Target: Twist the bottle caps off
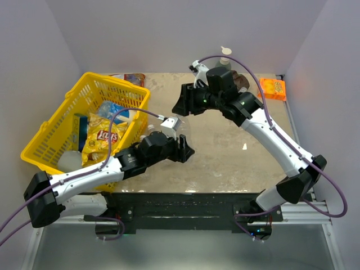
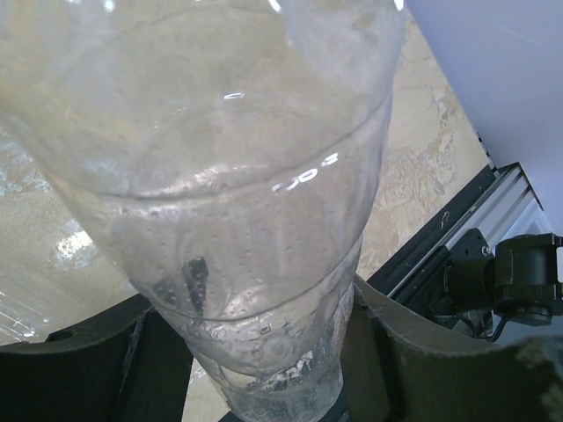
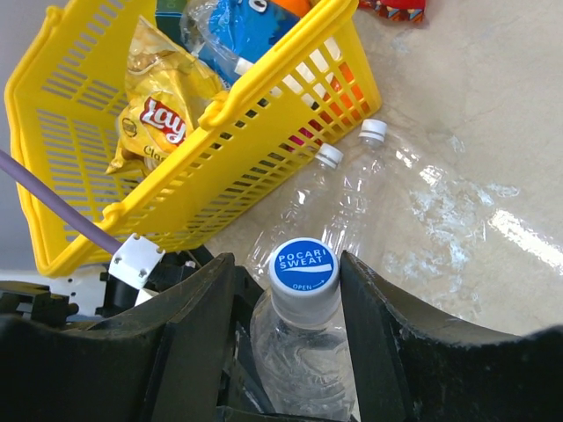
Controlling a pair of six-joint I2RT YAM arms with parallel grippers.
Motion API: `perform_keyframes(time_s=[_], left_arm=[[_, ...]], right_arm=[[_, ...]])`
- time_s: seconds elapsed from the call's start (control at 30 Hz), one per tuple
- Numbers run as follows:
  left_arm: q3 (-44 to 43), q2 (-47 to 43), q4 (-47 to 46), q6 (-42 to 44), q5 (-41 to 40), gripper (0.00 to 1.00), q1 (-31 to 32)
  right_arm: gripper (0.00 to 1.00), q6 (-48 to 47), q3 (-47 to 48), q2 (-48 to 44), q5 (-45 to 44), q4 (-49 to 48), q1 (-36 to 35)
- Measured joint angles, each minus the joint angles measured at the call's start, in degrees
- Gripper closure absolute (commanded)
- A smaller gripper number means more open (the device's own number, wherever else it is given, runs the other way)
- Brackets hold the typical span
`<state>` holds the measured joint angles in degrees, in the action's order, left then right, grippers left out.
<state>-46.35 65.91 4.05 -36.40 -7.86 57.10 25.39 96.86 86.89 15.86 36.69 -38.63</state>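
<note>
A yellow basket [image 1: 53, 115] on the left of the beige bench [image 1: 225, 149] holds a Lay's chip bag [image 1: 104, 138] and a blue packet [image 1: 112, 109] — far back, a pump bottle [image 1: 225, 56] and an orange box [image 1: 272, 88].

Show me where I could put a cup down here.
The widest bare tabletop lies between the right arm and the front edge, bar a small white scrap. A narrow strip runs between that arm and the orange box. Crowded: beside the yellow basket, where two bottles lie and the left arm holds a third bottle.
</note>
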Motion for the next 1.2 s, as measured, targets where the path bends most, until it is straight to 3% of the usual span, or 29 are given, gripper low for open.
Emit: perform_keyframes(time_s=[0.27,0.5,0.6,0.73,1.03,1.2], left_arm=[[-0.26,0.13,-0.02,0.00,-0.07,0.59,0.07],[-0.28,-0.02,-0.24,0.02,0.02,0.59,0.09],[0.92,-1.27,-1.79,0.17,1.38,0.59,0.04],[4.72,-4.70,-5.95,0.50,5.79,0.58,-0.22],[12.92,-11.21,-18.27,0.44,25.59,0.58,-5.03],[13.77,-11.56,-22.23,-0.02,36.63,0.58,-7.85]], right_arm=[[0.58,-0.79,0.00,0.11,-1.29,0.00,-0.42],[0.81,-1.84,-0.02,0.11,-1.18,-0.07,-0.46],[0.84,-3.10,-0.02,0.11,0.37,-0.33,-0.26],[0.85,-5.25,-0.02,0.15,9.22,-0.44,1.70],[0.87,-10.78,-0.81,2.69,43.04,-2.95,9.05],[0.84,-12.63,-1.05,2.95,52.81,-4.81,9.84]])
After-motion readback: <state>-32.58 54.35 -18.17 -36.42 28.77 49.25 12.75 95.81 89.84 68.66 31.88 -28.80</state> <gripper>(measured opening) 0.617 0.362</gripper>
